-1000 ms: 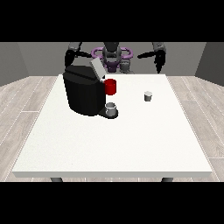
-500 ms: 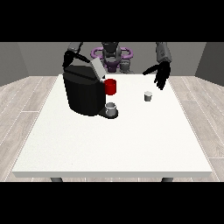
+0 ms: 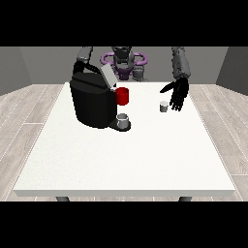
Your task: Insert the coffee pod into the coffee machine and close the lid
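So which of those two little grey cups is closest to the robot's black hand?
The small grey cup standing alone on the white table, just beside the hand at the view's right. The other grey cup sits under the coffee machine.

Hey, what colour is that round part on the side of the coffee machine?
Red. The round part on the black coffee machine shows best in the front view.

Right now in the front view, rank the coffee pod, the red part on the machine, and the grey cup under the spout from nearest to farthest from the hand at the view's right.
Measured from the hand at the view's right:
1. Coffee pod, on the table just beside the hand, toward the view's left.
2. Red part, on the coffee machine's front, near the table's middle.
3. Grey cup, under the spout, slightly lower in the view.
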Available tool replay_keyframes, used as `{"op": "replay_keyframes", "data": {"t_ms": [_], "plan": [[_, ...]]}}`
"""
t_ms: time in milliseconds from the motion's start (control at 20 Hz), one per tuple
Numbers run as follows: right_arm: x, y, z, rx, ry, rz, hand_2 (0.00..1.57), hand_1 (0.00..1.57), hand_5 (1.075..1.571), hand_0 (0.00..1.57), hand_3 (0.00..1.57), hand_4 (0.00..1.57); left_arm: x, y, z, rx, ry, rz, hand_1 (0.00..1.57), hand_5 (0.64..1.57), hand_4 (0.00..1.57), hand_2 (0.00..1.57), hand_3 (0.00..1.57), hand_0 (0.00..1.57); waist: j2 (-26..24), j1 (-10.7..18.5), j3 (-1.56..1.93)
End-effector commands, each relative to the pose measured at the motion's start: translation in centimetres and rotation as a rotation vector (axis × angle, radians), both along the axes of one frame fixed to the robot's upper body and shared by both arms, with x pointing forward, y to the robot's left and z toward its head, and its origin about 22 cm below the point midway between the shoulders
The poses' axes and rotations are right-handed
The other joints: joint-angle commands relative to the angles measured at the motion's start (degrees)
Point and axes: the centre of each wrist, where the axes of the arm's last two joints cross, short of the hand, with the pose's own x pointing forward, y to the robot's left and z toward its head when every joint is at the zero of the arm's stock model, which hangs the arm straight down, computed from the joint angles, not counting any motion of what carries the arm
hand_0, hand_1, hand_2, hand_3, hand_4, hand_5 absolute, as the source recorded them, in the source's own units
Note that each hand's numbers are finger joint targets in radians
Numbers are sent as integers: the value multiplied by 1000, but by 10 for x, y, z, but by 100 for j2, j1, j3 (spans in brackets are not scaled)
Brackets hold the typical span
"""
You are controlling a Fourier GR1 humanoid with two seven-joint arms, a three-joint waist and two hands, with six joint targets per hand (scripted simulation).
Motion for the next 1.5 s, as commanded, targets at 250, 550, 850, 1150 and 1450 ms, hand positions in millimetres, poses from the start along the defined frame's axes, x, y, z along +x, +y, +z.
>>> {"op": "replay_keyframes", "data": {"t_ms": [250, 550, 850, 1150, 1450], "plan": [[7, 6, -7, 7, 28, 10, 0, 0, 1571, 0, 0, 0, 17, -16, -21, 127, -89, 14, 940, 1571, 81, 950, 692, 940, 158, 59, 0], [27, 10, -8, 16, 73, 3, 0, 0, 1571, 0, 0, 0, 31, -42, -10, 309, -115, -60, 941, 1571, 429, 1039, 871, 941, 197, 157, 3], [30, 0, -23, 6, 47, 2, 0, 0, 1571, 0, 0, 0, 31, -31, -15, 434, -21, -113, 912, 1571, 335, 1036, 891, 912, 305, 174, 5], [30, -5, -43, 18, 117, 7, 0, 0, 1571, 0, 0, 0, 37, -44, -26, 476, 61, -143, 760, 1571, 400, 978, 856, 760, -8, 242, 4], [25, -28, -55, 36, 172, -38, 0, 0, 1571, 0, 0, 0, 38, -45, -29, 441, 32, -177, 1149, 1571, 466, 1257, 1162, 1149, -361, 273, 3]]}}
